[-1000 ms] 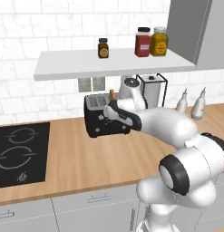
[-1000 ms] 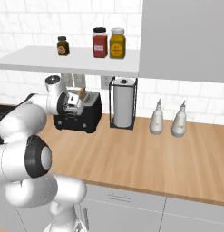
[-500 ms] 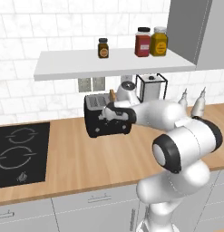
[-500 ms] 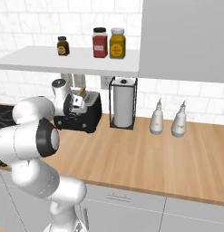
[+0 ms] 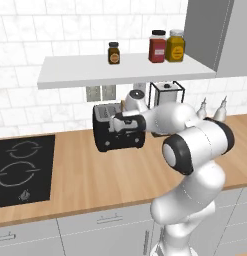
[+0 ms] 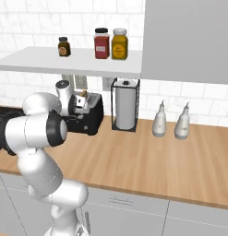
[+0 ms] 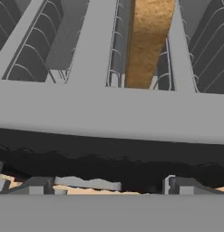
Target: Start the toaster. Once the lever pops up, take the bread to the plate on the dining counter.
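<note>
The black four-slot toaster [image 5: 112, 139] [image 6: 90, 120] stands on the wood worktop against the tiled wall. A tan slice of bread [image 7: 147, 43] [image 6: 83, 94] stands upright in one silver-rimmed slot. My gripper [image 5: 123, 123] [image 6: 80, 104] [image 7: 111, 186] hangs right in front of the toaster, at its near face, and points down. Its fingertips [image 7: 36, 186] stand wide apart with nothing held between them. The plate and the dining counter are out of view.
A wire-framed stand with a white roll [image 6: 125, 105] stands right of the toaster, then two white bottles [image 6: 159, 124]. A white shelf [image 5: 125, 72] with jars hangs low above the toaster. A black hob [image 5: 20, 167] lies to the left.
The arm's elbow has risen and swung in toward the toaster. The gripper has stayed in front of the toaster, shifting only slightly.
</note>
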{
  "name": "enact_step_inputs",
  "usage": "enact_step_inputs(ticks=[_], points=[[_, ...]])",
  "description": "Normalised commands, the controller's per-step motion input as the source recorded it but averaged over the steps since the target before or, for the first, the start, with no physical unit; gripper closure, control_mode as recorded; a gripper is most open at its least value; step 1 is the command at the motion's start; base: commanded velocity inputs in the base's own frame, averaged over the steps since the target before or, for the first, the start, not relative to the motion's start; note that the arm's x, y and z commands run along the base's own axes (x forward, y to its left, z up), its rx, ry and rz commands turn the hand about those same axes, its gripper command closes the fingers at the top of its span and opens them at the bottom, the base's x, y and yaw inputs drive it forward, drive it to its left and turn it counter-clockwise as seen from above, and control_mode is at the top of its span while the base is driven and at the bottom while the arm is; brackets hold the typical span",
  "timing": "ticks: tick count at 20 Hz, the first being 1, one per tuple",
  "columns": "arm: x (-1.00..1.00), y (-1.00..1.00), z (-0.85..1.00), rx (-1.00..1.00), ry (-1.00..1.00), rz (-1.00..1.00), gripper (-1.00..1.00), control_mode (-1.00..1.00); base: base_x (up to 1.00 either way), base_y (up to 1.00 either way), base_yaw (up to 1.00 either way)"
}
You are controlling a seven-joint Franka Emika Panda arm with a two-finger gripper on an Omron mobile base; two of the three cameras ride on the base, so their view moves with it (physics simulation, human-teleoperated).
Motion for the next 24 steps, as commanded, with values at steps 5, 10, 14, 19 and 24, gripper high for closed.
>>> enact_step_inputs(ticks=[5, 10, 14, 19, 24], points=[[0.07, 0.05, -0.22, 0.0, 0.0, 0.0, -1.0, -1.0, 0.0, 0.0, 0.0], [-0.11, 0.04, -0.45, 0.0, 0.0, 0.0, -1.0, -1.0, 0.0, 0.0, 0.0], [-0.07, 0.0, -0.49, 0.0, 0.0, 0.0, -1.0, -1.0, 0.0, 0.0, 0.0], [-0.02, 0.0, -0.46, 0.0, 0.0, 0.0, -1.0, -1.0, 0.0, 0.0, 0.0], [-0.6, 0.0, -0.34, 0.0, -0.05, -0.03, -1.0, -1.0, 0.0, 0.0, 0.0]])
